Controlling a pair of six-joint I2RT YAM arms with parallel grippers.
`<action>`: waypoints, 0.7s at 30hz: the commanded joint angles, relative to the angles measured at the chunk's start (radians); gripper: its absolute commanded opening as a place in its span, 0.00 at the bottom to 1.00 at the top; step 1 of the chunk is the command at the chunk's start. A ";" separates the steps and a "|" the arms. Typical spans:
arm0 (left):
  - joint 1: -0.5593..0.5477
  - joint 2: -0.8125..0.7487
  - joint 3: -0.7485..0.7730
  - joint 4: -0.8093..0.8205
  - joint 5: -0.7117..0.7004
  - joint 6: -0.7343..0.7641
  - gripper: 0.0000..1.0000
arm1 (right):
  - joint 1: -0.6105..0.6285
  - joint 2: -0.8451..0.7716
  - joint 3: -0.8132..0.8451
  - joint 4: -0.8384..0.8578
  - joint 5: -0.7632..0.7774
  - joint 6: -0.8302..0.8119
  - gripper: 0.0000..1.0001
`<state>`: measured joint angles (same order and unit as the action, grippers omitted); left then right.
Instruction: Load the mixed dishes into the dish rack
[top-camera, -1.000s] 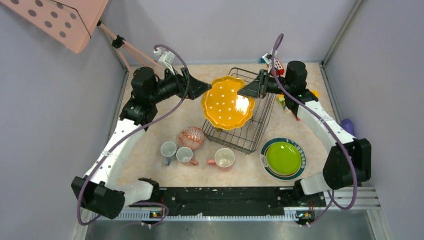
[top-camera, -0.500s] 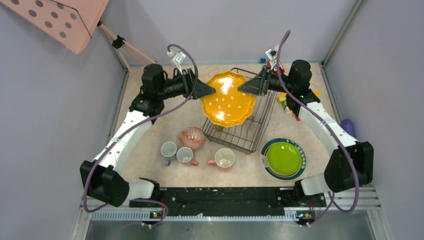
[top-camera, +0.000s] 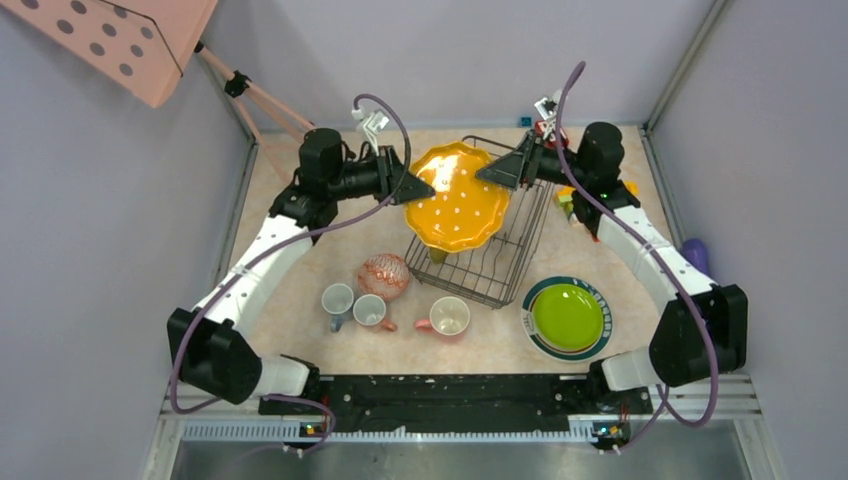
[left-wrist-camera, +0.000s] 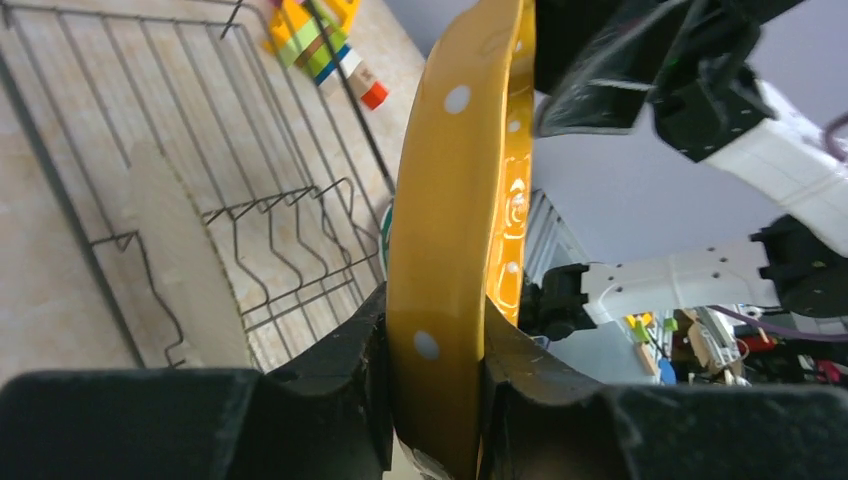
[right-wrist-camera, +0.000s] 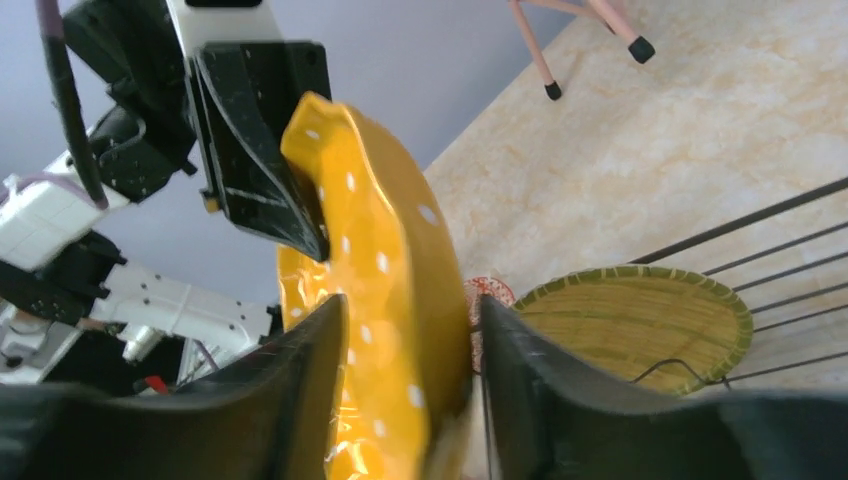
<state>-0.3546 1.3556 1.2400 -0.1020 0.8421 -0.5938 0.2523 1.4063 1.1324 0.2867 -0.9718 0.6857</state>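
Observation:
The yellow ribbed plate (top-camera: 455, 205) hangs tilted on edge over the dish rack (top-camera: 500, 270), between my two grippers. My left gripper (top-camera: 418, 187) is shut on its left rim, and in the left wrist view both fingers (left-wrist-camera: 350, 370) press the yellow plate (left-wrist-camera: 450, 250). At the right rim my right gripper (top-camera: 490, 178) is open. Its fingers (right-wrist-camera: 300, 380) straddle the plate (right-wrist-camera: 380, 280) with a small gap. A patterned bowl (top-camera: 384, 276), three mugs (top-camera: 337, 300) (top-camera: 370, 310) (top-camera: 449, 316) and a lime-green plate (top-camera: 567, 316) lying on a dark-green-rimmed plate (top-camera: 566, 284) sit on the table.
Colourful toy blocks (top-camera: 570, 200) lie right of the rack, and a purple cylinder (top-camera: 697, 252) stands by the right wall. A pink dotted board (top-camera: 130, 40) on thin legs leans at the back left. A round woven disc (right-wrist-camera: 640, 320) shows among the rack wires.
My left gripper moved right to the plate's left rim and shut on it. My right gripper's fingers spread apart. The plate tipped more upright.

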 joint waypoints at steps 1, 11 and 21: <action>-0.021 -0.053 0.058 -0.067 -0.137 0.048 0.00 | -0.007 -0.085 0.026 -0.044 0.113 -0.083 0.65; -0.344 -0.072 0.189 -0.324 -0.895 0.178 0.00 | -0.014 -0.262 -0.034 -0.380 0.813 -0.219 0.92; -0.555 0.050 0.289 -0.332 -1.396 0.324 0.00 | -0.020 -0.480 -0.224 -0.247 1.006 -0.225 0.92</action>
<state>-0.8684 1.3891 1.4300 -0.5701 -0.2787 -0.3470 0.2420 0.9913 0.9329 -0.0299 -0.1001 0.4732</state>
